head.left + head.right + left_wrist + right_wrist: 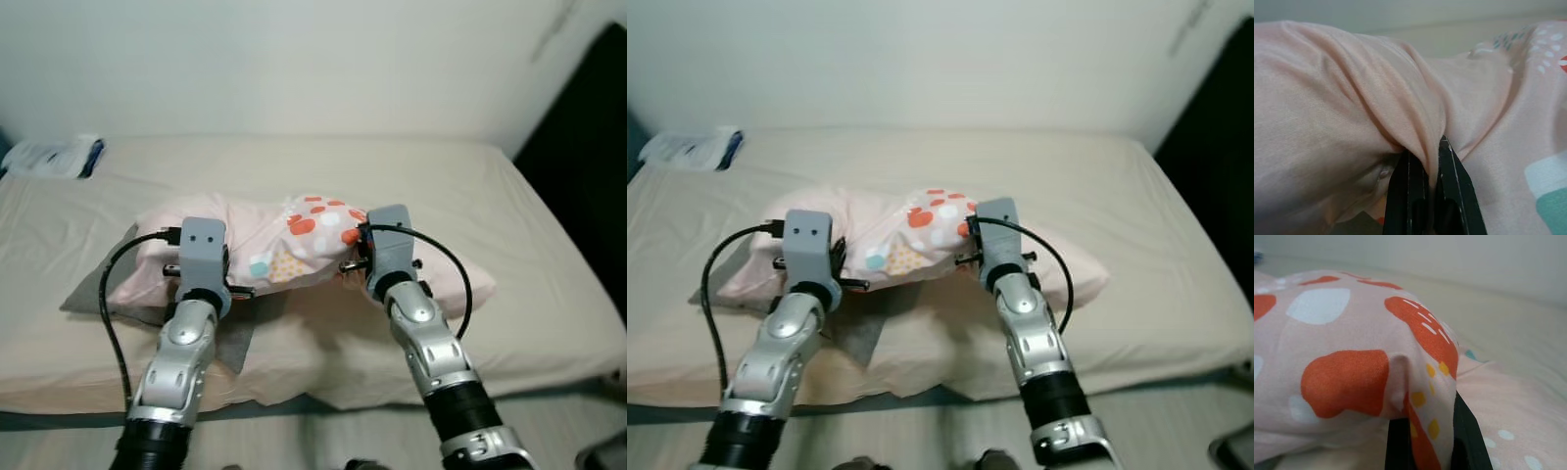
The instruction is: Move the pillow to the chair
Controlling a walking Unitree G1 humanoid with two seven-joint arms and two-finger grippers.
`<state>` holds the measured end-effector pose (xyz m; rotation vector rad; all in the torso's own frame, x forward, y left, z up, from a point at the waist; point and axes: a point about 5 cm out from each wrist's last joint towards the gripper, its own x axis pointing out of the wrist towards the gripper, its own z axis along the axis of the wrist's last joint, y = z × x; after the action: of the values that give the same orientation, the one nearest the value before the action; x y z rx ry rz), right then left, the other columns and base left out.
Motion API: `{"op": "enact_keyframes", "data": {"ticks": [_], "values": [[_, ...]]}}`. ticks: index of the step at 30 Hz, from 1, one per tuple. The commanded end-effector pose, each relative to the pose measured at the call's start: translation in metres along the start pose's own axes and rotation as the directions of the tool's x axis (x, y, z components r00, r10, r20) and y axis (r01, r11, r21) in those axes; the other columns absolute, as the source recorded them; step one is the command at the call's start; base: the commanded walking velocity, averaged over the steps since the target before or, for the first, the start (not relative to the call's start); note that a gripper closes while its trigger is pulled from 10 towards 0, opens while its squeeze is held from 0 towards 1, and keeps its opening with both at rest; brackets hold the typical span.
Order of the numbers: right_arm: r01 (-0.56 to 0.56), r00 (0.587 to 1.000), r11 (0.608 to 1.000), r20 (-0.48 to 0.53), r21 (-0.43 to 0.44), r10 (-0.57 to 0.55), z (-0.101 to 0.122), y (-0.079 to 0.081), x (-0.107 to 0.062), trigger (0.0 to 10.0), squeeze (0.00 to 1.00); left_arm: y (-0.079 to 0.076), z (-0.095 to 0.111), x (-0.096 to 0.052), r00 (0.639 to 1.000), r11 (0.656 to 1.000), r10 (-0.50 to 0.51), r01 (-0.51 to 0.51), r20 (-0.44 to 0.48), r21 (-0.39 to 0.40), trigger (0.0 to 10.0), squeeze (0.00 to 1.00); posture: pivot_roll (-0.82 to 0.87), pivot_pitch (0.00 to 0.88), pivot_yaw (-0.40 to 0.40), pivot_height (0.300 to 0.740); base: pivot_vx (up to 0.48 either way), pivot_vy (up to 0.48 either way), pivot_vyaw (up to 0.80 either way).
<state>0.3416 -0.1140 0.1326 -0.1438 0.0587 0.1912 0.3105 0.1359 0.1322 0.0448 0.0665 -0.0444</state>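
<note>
Head views: soft pink fabric pillow (294, 245) with orange, white and teal blotches, held up above a beige-sheeted bed (470, 176); both silver arms reaching to its near edge.

Left wrist view: left gripper (1431, 169), black fingers (1405, 196) pinched tight on a fold of plain pink cloth.

Right wrist view: right gripper (1430, 431) clamped on a patterned pillow fold, cloth draped over fingers (1466, 435).

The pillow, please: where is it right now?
The pillow is held up above the beige sheet, pinched by the left claw and right claw.
</note>
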Motion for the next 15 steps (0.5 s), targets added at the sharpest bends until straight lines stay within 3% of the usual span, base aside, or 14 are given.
{"op": "enact_keyframes", "data": {"ticks": [1,15], "values": [[-0.005,0.998,1.0,0.062,0.022,0.003,0.0108,0.0011,0.0009,10.0,0.0,-0.0065,-0.0008,-0.0023,1.0,1.0,-0.03,0.03,0.002,0.002,10.0,0.0,-0.02,0.147,-0.025,0.74,0.0,0.0,-0.8],[0.012,0.999,1.0,0.052,0.02,-0.013,0.0083,-0.0036,0.0,10.0,0.0,-0.0116,0.0055,-0.002,0.999,0.999,-0.034,0.034,0.035,0.004,10.0,0.0,-0.01,0.135,-0.03,0.74,0.0,0.0,-0.8]]}}
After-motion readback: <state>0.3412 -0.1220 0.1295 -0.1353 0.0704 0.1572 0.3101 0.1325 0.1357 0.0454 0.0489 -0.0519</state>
